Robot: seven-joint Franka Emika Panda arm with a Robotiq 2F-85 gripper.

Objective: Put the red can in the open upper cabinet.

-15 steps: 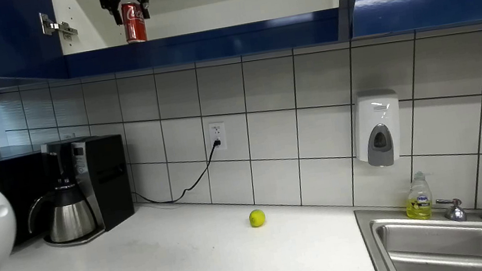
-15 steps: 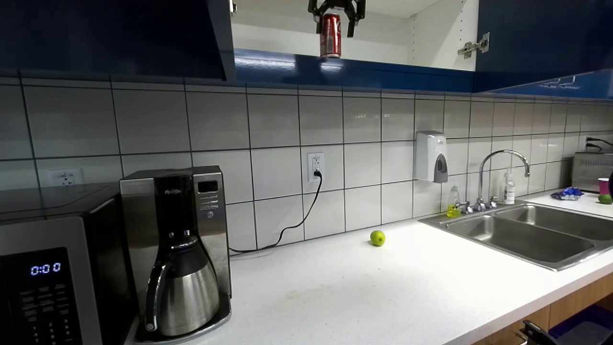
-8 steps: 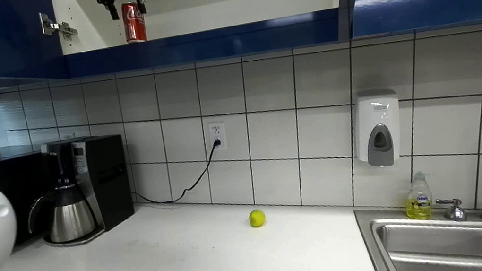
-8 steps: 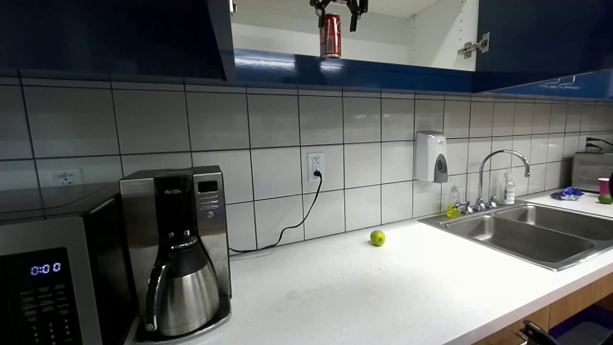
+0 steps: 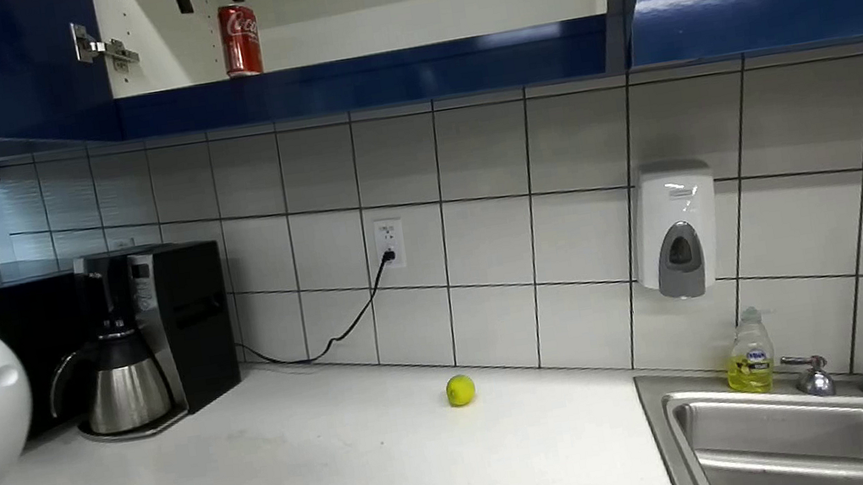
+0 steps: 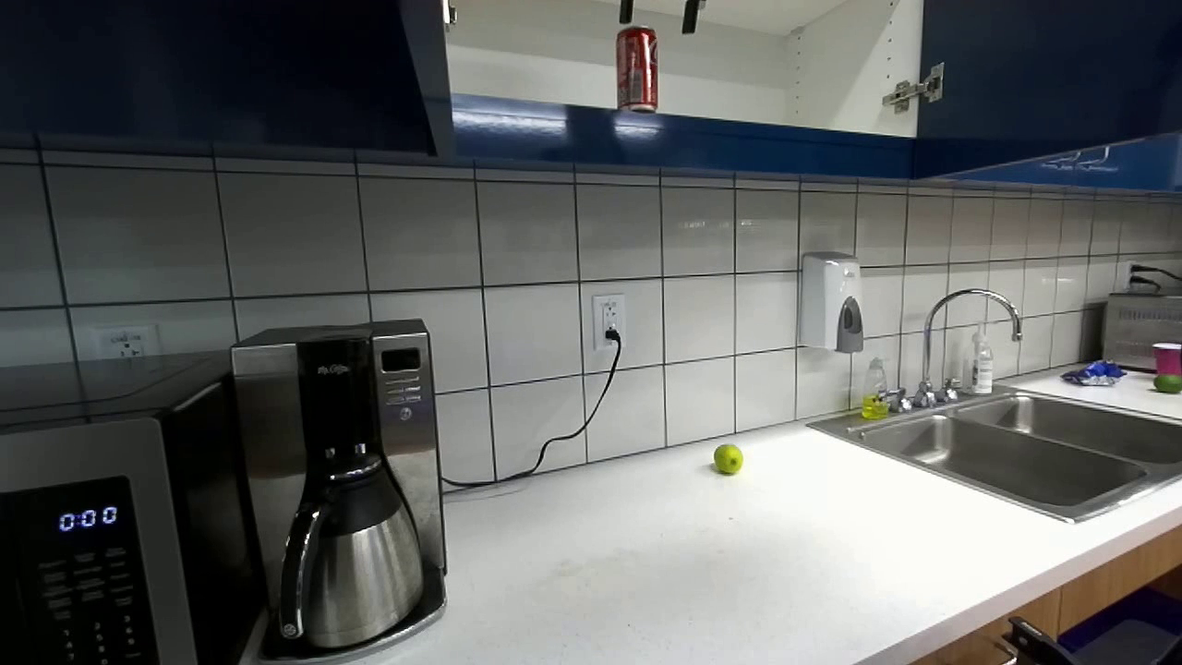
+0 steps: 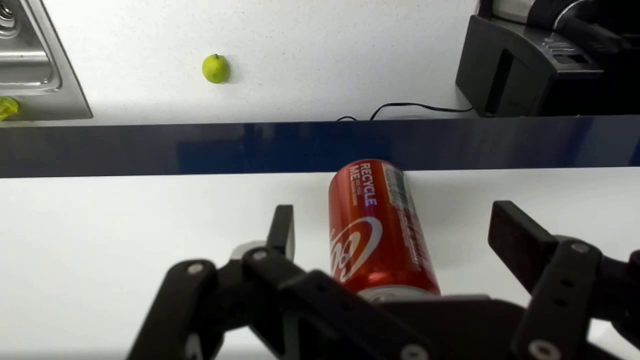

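We think the putting-in part is done, and the step in hand looks like letting go. The small red metal can with white letters and a silvery top [image 5: 241, 42] stands up straight in the open upper cabinet with shiny dark blue fronts and a pale inside [image 5: 373, 78], high over the back edge of the long white table [image 5: 328, 463]. It is right by the blue front edge of the cabinet, and we cannot tell if its whole foot sits on the pale floor. The black blocky fingers [image 7: 517, 242] are wide apart and hold nothing. In the wrist view we see pale gaps on both sides of the can, and in both exterior views the tips hang close to its top.

So next, we guess, we should lift the fingers up and away, slow and straight, so they do not bump the can. A knock could tip it over the cabinet's front edge, and then it might drop to the table, near its back edge. The small round yellow-green lime [image 5: 460, 390] lies near that edge, and we can let it be
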